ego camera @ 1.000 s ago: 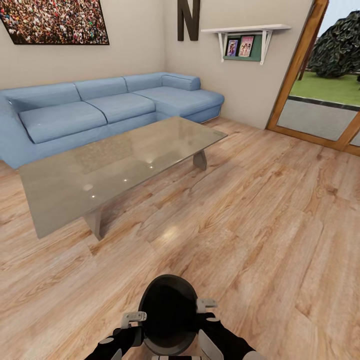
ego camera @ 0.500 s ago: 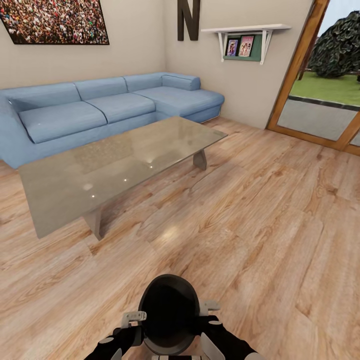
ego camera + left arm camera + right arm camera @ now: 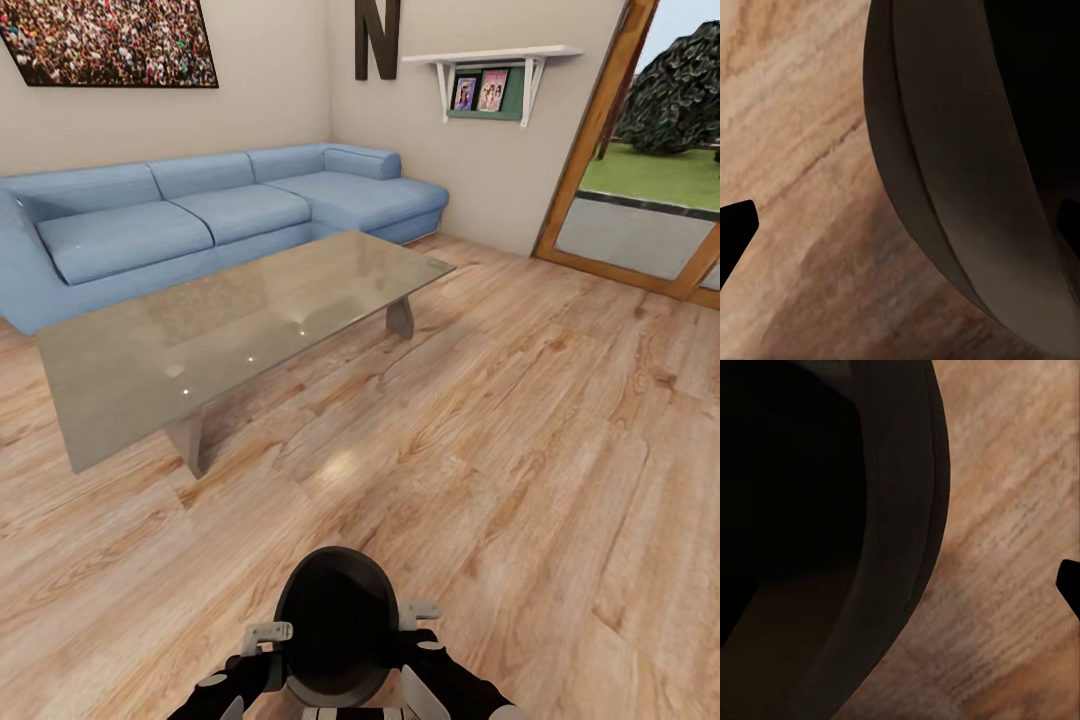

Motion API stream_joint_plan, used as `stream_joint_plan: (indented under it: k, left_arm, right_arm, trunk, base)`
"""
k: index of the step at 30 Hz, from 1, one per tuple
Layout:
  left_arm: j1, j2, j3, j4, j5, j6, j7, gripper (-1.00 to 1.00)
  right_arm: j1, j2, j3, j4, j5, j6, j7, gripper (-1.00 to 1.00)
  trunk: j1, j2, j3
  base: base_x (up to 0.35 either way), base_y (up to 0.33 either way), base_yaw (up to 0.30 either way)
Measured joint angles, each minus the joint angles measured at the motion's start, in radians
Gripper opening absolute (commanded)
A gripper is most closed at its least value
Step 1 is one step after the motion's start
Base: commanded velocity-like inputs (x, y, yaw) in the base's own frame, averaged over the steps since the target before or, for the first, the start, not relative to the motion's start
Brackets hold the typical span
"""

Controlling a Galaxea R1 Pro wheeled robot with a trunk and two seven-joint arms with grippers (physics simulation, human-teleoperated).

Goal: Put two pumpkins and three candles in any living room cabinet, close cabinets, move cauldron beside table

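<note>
Two hands on one pot, bottom centre of the head frame. Rest of the room first, big to small.

Wood floor (image 3: 520, 440) fills most of the frame. Blue corner sofa (image 3: 200, 215) runs along the upper left, against the beige wall. Glass worktop (image 3: 230, 330), a low coffee table on pale legs, sits mid-left, in front of the sofa. Nothing on it that I can see. Doorway with wood frame (image 3: 590, 130) at upper right, grass and a bush outside. Crowd picture (image 3: 110, 40) at top left, dark letter N (image 3: 376, 38) on the wall at top centre, white wall shelf (image 3: 500, 75) with small framed photos just right of it.

Cauldron (image 3: 338, 625): black, round, mouth facing up toward the camera, at bottom centre, well apart from the worktop with open floor between them. Can't tell whether it's resting on the floor or lifted.

Left hand (image 3: 268, 634) at the cauldron's left rim, right hand (image 3: 412, 612) at its right rim. Left wrist view: the cauldron's dark wall lies between the two finger tips at the frame edges, so the fingers are spread around the rim. Right wrist view: one finger tip outside the wall, the other lost in the black interior. Can't tell the right hand's state, or whether either actually pinches the rim.
</note>
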Motion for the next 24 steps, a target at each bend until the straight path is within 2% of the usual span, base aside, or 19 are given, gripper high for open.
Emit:
stream_joint_plan:
  k: [5, 22, 23, 24]
  left_arm:
    - [0.000, 0.000, 0.003, 0.000, 0.000, 0.000, 0.000, 1.00]
    - [0.000, 0.000, 0.002, 0.000, 0.002, 0.000, -0.001, 1.00]
    - [0.000, 0.000, 0.002, 0.000, 0.002, 0.000, -0.001, 1.00]
    - [0.000, 0.000, 0.002, 0.000, 0.002, 0.000, -0.001, 1.00]
  right_arm:
    - [0.000, 0.000, 0.000, -0.001, 0.000, 0.000, 0.001, 1.00]
    - [0.000, 0.001, 0.000, -0.001, 0.001, 0.000, 0.000, 1.00]
    - [0.000, 0.001, 0.000, -0.001, 0.001, 0.000, 0.001, -1.00]
    - [0.000, 0.001, 0.000, -0.001, 0.001, -0.001, 0.000, -1.00]
  trunk:
    - [0.019, -0.035, -0.016]
    - [0.019, -0.035, -0.016]
    - [0.019, -0.035, -0.016]
    - [0.019, -0.035, -0.016]
  base:
    - [0.000, 0.000, 0.000]
    - [0.000, 0.000, 0.000]
    - [0.000, 0.000, 0.000]
    - [0.000, 0.000, 0.000]
